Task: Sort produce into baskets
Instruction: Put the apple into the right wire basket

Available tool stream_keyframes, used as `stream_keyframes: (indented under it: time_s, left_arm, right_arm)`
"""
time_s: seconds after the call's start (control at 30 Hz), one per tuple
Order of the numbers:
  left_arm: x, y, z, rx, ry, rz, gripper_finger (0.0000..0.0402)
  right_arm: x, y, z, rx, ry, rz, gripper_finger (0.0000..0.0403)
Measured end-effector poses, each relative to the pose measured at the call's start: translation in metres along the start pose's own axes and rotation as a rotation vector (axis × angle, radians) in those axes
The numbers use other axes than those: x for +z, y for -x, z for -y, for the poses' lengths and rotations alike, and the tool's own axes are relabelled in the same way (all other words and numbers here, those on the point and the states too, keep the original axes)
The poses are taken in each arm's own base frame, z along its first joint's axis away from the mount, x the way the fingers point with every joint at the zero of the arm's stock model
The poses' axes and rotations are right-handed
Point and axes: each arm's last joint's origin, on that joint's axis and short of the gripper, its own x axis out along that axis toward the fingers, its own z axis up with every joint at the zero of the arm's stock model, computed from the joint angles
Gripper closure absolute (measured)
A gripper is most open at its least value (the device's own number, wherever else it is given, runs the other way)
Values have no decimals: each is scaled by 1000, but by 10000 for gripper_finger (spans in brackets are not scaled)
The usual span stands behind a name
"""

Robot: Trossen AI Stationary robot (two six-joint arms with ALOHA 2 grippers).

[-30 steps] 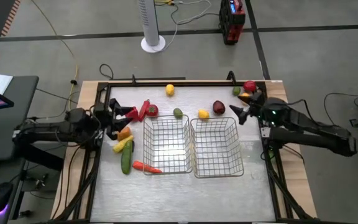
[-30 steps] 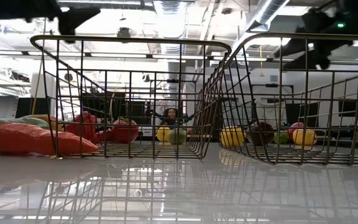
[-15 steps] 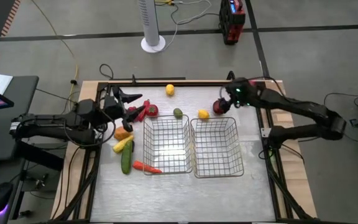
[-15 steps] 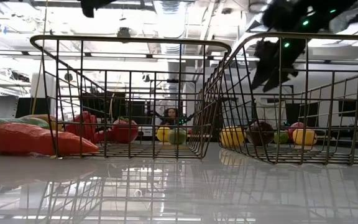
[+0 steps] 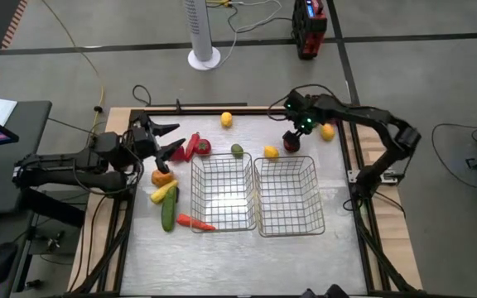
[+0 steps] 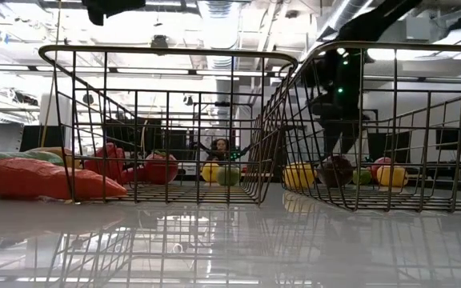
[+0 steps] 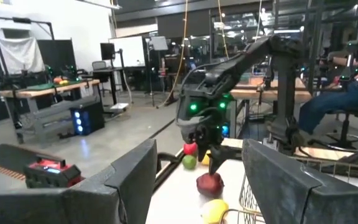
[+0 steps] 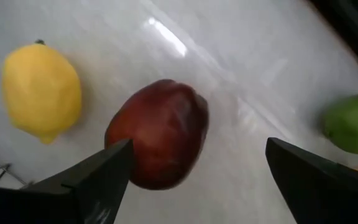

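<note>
From above, both wire baskets [image 5: 253, 194] sit side by side at the table's middle and hold nothing. The right gripper [image 5: 291, 137] hangs over the dark red plum [image 5: 291, 144], which lies on the table just beyond the right basket, near a lemon [image 5: 271, 151] and a lime [image 5: 237, 150]. The left gripper [image 5: 166, 137] hovers by the red pepper [image 5: 195, 146] at the left, fingers apart and empty; a cucumber [image 5: 167, 213] and a carrot [image 5: 195, 222] lie beside the left basket.

At table height, the plum [image 6: 336, 170] shows through the right basket's mesh [image 6: 390, 120] with the dark arm coming down above it, and the carrot [image 6: 50, 180] lies at the left.

The left wrist camera looks across to the right gripper [image 7: 207, 149] poised over the plum [image 7: 210, 183]; its own fingers [image 7: 129, 180] stand moderately parted with nothing between them.

The right wrist camera looks straight down on the plum [image 8: 158, 132], framed by wide-spread fingers [image 8: 101, 171] either side, not yet touching. The lemon [image 8: 41, 90] lies just beside it.

The plum looks like light, hard, glossy plastic, likely to roll or squirt out of a pinch. Closing across its widest middle, low and centred, seems safest.
</note>
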Motion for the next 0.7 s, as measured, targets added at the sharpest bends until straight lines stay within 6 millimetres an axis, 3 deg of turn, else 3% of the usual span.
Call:
stream_keyframes:
  time_s: [0.17, 0.47, 0.7]
  left_arm:
    - [1, 6, -2, 0, 11, -4, 178]
    - [-2, 8, -3, -3, 29, -37, 178]
    - [-2, 8, -3, -3, 30, -35, 178]
  right_arm:
    - [12, -6, -8, -3, 1, -53, 7]
    - [12, -40, -12, -22, -3, -193, 5]
    - [11, -48, -15, -23, 42, -224, 47]
